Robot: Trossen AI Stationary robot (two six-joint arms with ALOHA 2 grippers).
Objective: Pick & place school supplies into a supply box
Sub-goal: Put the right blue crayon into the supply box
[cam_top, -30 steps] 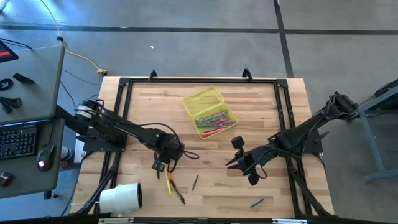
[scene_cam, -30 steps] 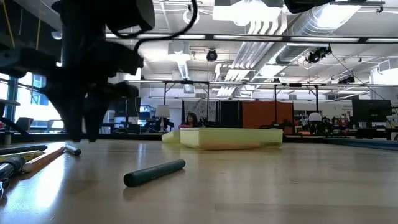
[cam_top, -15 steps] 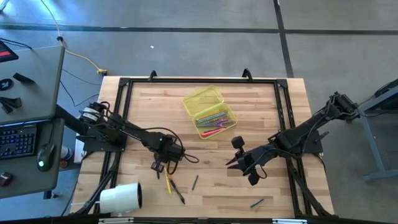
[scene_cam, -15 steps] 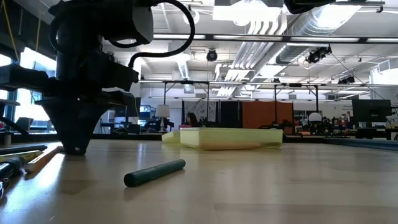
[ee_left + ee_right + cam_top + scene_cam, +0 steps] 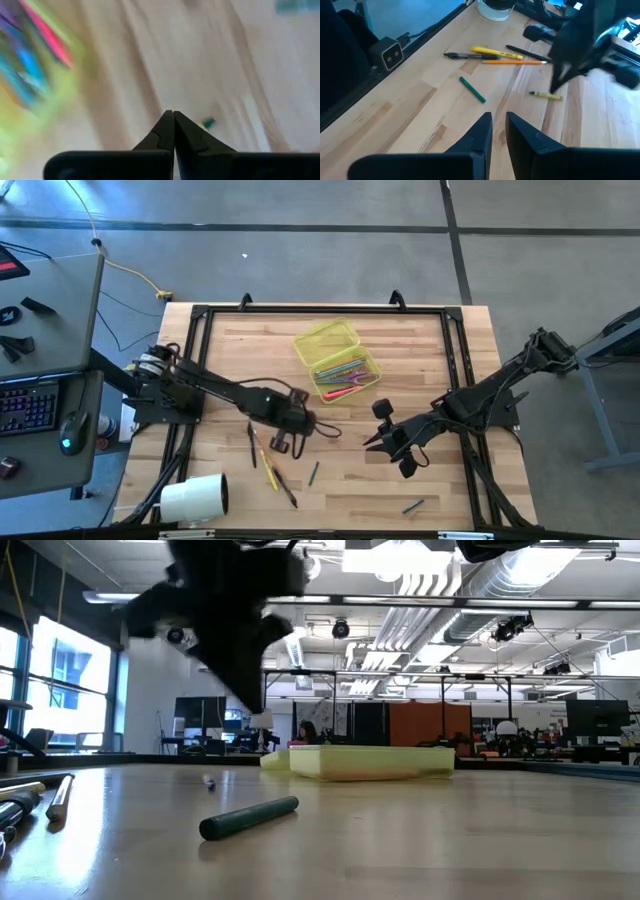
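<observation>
Two halves of the supply box [image 5: 338,360] lay open on the table [image 5: 440,350], toward 12 o'clock from its middle in the high view; the half nearer the middle held pink, green and orange supplies, and the lid half beyond it looked bare. At about 8 o'clock from the middle, the left gripper [image 5: 284,443] hung above the wood with its pincer pressed together. Its wrist view showed the two fingers [image 5: 165,131] meeting with nothing visible between them, though that picture was badly smeared. Loose supplies lay around 7 o'clock: a black pen [image 5: 252,446], a yellow marker [image 5: 268,471], a dark pencil [image 5: 288,495] and a short green pencil [image 5: 314,472]. One more green marker [image 5: 413,505] lay alone at 5 o'clock near the table's edge. A small yellow stub [image 5: 546,95] rested on the wood just under the left gripper. The right gripper [image 5: 372,442] waited at 4 o'clock, well apart from the box, its pincer slightly spread on nothing. A white roll [image 5: 195,498] sat at the 8 o'clock corner.
</observation>
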